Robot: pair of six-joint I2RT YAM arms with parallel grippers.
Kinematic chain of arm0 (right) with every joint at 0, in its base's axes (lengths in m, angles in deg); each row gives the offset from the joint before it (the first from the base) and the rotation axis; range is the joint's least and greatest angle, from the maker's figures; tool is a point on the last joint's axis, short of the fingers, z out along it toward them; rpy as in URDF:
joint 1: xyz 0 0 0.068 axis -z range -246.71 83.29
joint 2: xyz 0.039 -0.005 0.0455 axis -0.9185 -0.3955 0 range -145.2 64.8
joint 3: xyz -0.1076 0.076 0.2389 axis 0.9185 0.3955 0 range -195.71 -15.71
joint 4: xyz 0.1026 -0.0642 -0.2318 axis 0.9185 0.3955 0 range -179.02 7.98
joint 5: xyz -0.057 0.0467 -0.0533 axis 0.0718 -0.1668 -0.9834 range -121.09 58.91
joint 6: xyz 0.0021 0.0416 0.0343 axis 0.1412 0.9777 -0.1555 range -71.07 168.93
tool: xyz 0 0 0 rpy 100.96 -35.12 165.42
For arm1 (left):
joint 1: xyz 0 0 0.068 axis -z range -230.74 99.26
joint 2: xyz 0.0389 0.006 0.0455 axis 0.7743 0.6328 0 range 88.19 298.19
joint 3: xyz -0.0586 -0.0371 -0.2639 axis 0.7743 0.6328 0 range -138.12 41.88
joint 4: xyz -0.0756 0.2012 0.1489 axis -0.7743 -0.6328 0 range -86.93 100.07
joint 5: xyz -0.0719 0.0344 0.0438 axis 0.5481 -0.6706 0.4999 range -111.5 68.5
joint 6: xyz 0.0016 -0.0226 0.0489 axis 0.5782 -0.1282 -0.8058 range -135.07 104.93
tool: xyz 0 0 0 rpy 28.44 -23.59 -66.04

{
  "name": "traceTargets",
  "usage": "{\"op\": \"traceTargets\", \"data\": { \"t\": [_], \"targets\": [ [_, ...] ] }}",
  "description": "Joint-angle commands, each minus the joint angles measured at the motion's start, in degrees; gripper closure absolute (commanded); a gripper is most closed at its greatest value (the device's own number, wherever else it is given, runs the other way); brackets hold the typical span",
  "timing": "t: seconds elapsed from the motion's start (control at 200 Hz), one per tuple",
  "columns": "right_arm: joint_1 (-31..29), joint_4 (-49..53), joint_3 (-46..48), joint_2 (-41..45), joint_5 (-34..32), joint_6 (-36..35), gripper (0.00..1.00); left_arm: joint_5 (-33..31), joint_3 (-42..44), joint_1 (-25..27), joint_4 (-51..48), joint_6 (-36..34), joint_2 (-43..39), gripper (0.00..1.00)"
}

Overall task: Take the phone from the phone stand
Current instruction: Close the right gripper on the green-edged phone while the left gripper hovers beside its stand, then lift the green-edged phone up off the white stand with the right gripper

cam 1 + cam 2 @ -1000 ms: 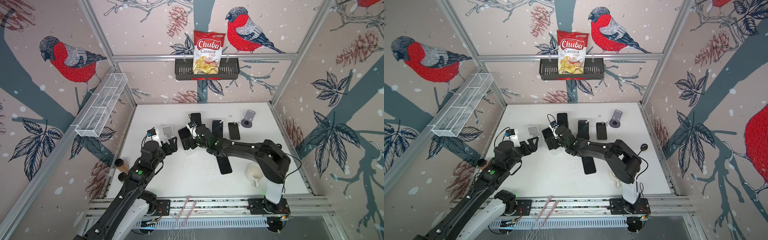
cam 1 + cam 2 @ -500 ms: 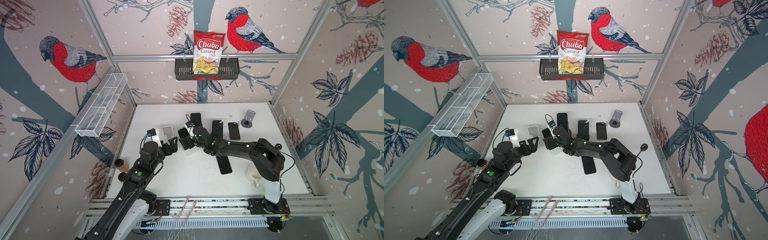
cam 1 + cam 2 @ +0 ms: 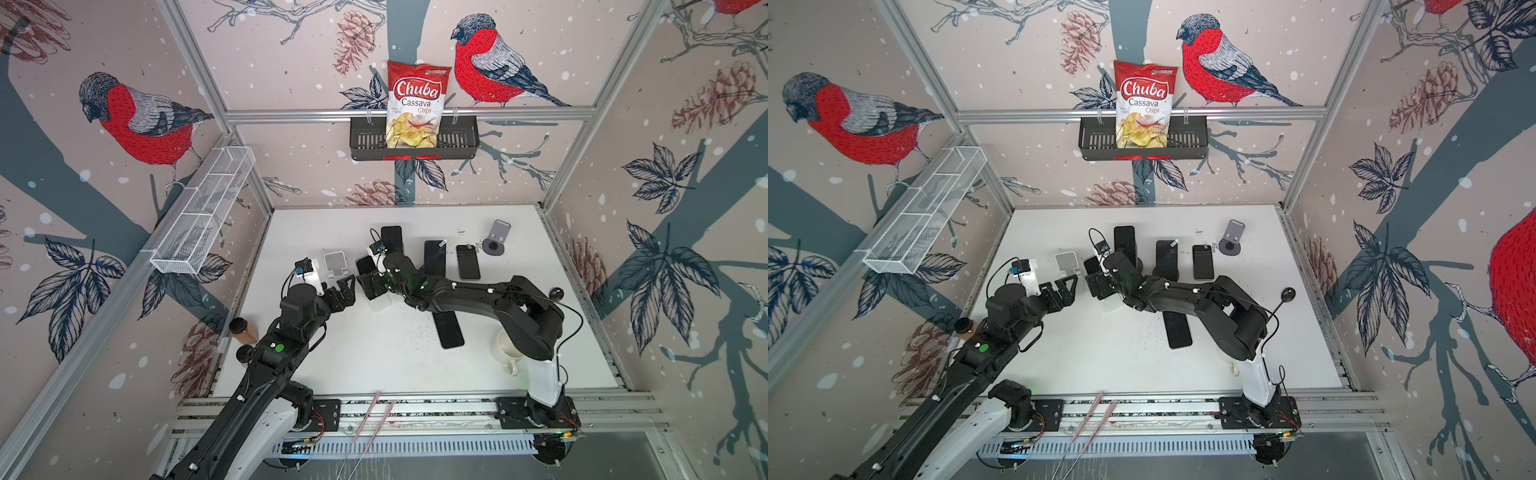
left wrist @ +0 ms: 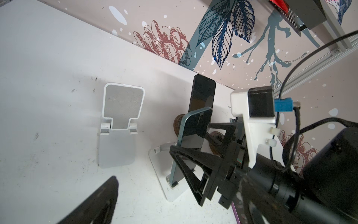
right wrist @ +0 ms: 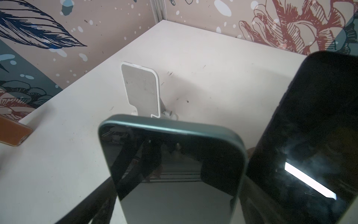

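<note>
Left wrist view: my right gripper [image 4: 195,155] is spreading wide around the teal phone [image 4: 193,135], which is leaning on its white stand [image 4: 164,174]; farther left, my left gripper [image 3: 343,291] is hovering wide beside an empty stand [image 4: 120,120].

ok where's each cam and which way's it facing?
Top views: high above the front rail, looking down at the table and back wall; both arms show.
Left wrist: on the left arm, facing the back wall past the empty stand; both own fingers show.
Right wrist: on the right arm, close on the teal phone; own fingers barely show.
Shared: both wrist views hold the empty stand and teal phone; the left one also catches the right gripper around it.
</note>
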Motion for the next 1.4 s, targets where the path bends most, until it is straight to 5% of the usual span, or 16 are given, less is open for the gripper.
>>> {"op": "traceTargets", "data": {
  "t": [0.0, 0.701, 1.397],
  "targets": [
    [-0.3, -1.6, -0.2, -0.3, -0.6, -0.4, 0.05, 0.2, 0.4, 0.2, 1.9, -0.8, 0.0, 0.03],
    [-1.5, -2.4, 0.5, 0.2, -3.3, -2.2, 0.31, -0.1, 0.6, 0.2, 1.6, -0.8, -0.4, 0.03],
    [-2.0, -1.3, 0.1, 4.0, -4.6, -2.7, 0.33, 0.3, 0.7, 0.2, 1.6, -0.6, -0.4, 0.03]
  ]
}}
